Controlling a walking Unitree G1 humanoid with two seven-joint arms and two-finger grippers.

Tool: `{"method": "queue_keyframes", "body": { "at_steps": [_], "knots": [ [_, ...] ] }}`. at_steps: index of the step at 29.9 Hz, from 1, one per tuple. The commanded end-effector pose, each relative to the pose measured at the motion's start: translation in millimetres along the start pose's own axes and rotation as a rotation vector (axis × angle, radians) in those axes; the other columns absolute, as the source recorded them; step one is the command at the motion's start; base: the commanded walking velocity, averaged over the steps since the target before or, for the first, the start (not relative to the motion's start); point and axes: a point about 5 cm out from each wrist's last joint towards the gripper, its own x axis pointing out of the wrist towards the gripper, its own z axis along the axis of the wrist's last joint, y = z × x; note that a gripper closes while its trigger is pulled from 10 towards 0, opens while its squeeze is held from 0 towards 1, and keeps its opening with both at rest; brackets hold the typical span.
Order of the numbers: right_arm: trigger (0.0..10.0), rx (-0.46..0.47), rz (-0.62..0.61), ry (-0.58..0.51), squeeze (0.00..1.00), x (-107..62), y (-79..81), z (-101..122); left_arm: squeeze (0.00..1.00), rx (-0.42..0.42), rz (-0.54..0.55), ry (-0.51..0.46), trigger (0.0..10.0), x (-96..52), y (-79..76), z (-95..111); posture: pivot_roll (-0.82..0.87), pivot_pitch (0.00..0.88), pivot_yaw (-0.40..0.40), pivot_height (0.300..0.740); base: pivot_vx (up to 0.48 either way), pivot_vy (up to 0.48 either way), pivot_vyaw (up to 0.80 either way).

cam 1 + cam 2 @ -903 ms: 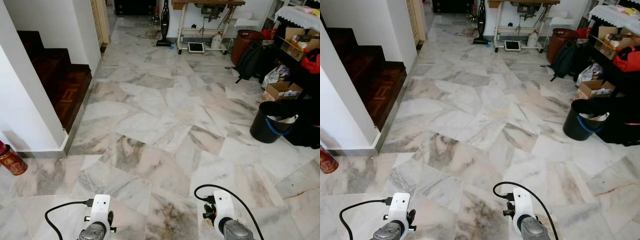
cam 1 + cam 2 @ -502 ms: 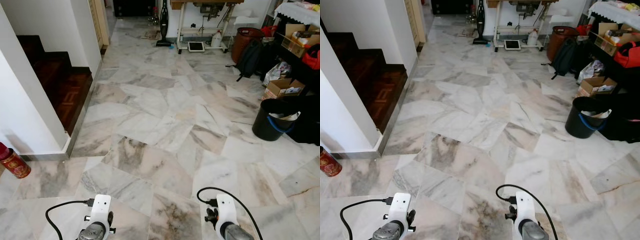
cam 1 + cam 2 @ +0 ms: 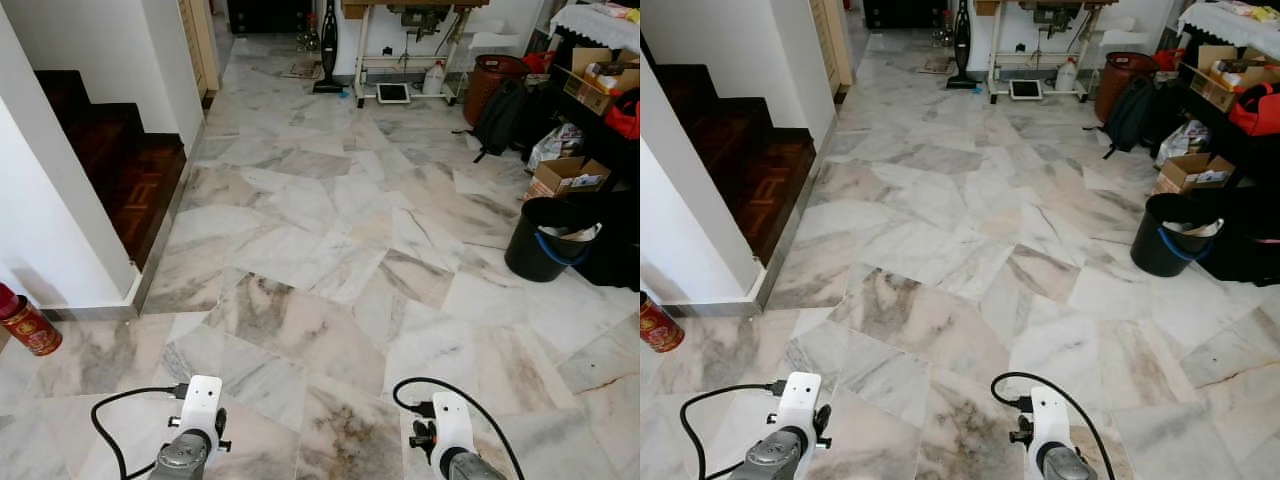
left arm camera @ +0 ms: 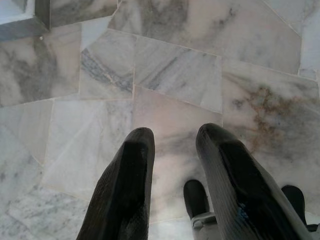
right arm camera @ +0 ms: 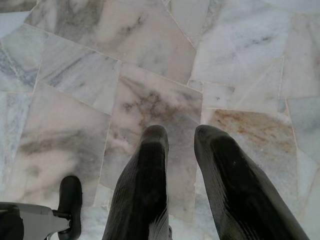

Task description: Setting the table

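Note:
No tableware or dining table is in sight. Both arms hang low over a marble floor [image 3: 330, 260], with their wrists at the bottom of the eye views: left arm [image 3: 195, 440], right arm [image 3: 447, 445]. In the left wrist view my left gripper [image 4: 175, 136] is open, with bare floor tiles between its black fingers [image 4: 132, 170]. My right gripper [image 5: 181, 134] is also open above the tiles and holds nothing.
A dark wooden staircase [image 3: 125, 165] and a white wall [image 3: 55, 210] stand on the left, with a red tin [image 3: 25, 325] at the wall's foot. On the right are a black bucket [image 3: 545, 240], a cardboard box [image 3: 563, 178] and a backpack [image 3: 500, 115]. A work table [image 3: 410, 45] and a vacuum [image 3: 329, 50] stand at the far end.
The whole view has shifted a little as I walk; the red tin shows more fully. My left wrist has risen slightly in the eye views.

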Motion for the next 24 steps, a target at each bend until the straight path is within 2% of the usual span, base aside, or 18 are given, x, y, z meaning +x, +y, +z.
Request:
{"method": "queue_keyframes", "body": {
  "at_steps": [1,6,13,24],
  "knots": [
    [10.0,-0.004,0.004,0.002,0.00,0.6,1.5,1,0.00,-0.005,0.023,-0.001,10.0,-0.9,5.2,-2,0.07,0.000,-0.032,0.740,0.000,0.000,0.00],
    [10.0,0.002,0.013,0.009,0.00,0.9,5.0,0,0.00,-0.031,0.043,0.022,10.0,-4.1,7.1,-12,0.07,0.000,-0.027,0.740,0.000,0.000,0.00],
    [10.0,0.003,0.002,0.020,0.00,-0.1,3.7,-4,0.00,-0.040,0.038,0.029,10.0,-4.7,6.1,-14,0.06,0.000,-0.029,0.740,0.000,0.000,-0.72],
    [10.0,0.003,-0.011,0.012,0.00,1.1,1.1,2,0.00,-0.073,0.026,0.022,10.0,-3.7,5.4,-11,0.05,0.000,-0.025,0.740,0.000,0.000,-0.71]
  ]
}}
